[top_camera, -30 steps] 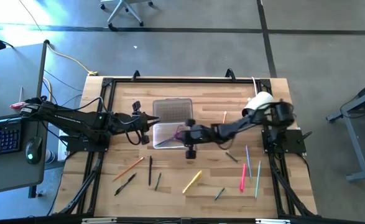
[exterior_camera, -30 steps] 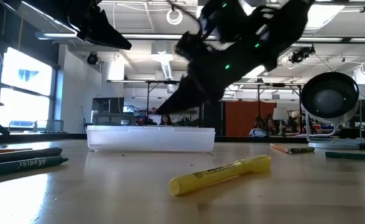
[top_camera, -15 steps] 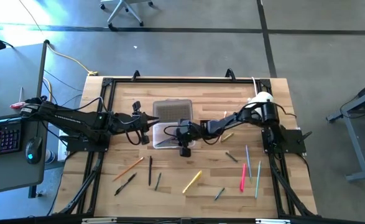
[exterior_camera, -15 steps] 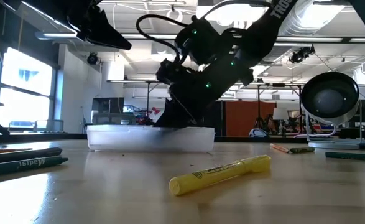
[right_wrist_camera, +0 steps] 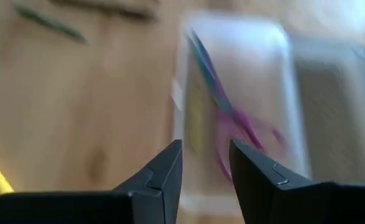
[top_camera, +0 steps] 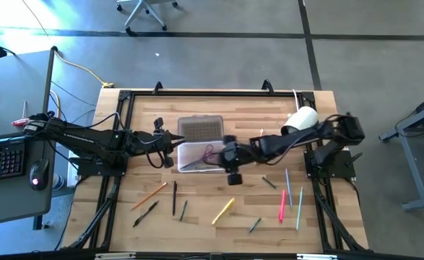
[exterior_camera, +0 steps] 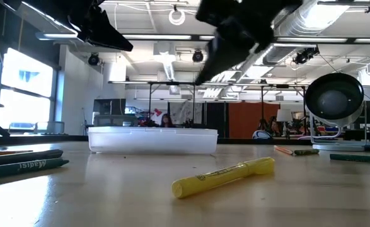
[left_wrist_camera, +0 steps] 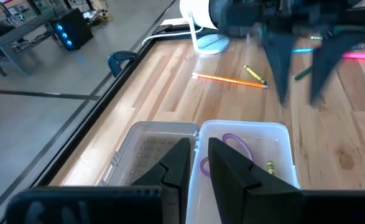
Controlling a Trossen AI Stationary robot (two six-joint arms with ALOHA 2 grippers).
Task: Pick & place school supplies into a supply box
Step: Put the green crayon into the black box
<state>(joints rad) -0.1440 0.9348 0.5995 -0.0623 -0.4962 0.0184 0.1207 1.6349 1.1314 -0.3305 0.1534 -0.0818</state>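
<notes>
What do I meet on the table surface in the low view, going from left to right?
Green pencil → supply box → yellow highlighter → orange pencil → white desk lamp.

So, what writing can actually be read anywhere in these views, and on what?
Nothing can be quoted with certainty.
Green pen: pale lettering along the barrel, upside down in the low view, too unclear to read.
Yellow marker: a small dark print, too blurred to read.
Box: no text visible.
</notes>
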